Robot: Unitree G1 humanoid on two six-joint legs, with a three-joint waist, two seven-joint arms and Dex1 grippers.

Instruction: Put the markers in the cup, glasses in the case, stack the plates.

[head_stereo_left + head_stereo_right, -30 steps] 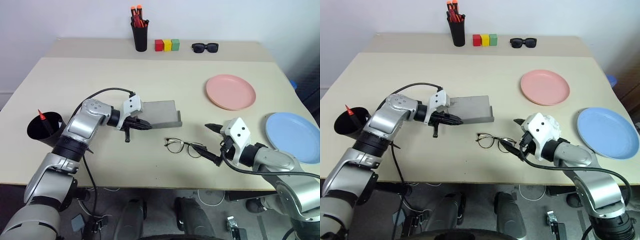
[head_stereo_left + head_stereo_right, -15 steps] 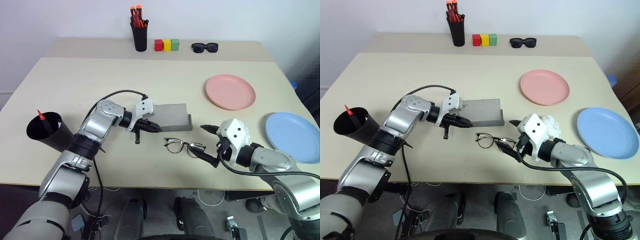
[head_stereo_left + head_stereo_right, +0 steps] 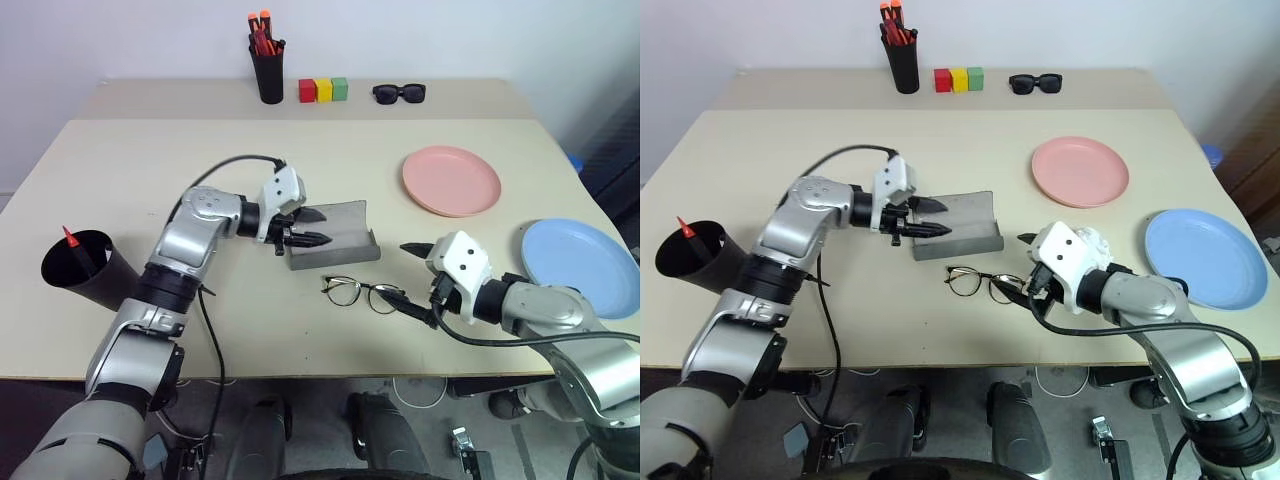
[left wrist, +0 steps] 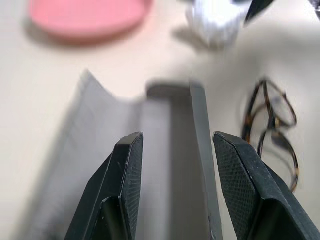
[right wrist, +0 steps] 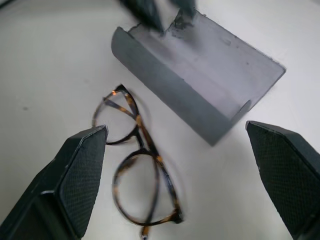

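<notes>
Glasses step: right gripper (image 3: 414,283) gaped wide over the glasses (image 3: 360,293); left gripper (image 3: 318,226), parted, hovered at the case (image 3: 335,235). Next: pinch the frame.

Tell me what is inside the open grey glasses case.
The grey clamshell case holds nothing visible on its lining; the left gripper covers one end. The wire-framed glasses lie beside it.

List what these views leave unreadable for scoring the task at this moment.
- Cup: a red tip shows at its mouth; its wall hides whether the white marker is inside, head views.
- Case: blurred in the left wrist view, so any contact with the left gripper is unclear.
- Blue plate: cut off by the left eye view's edge.
</notes>
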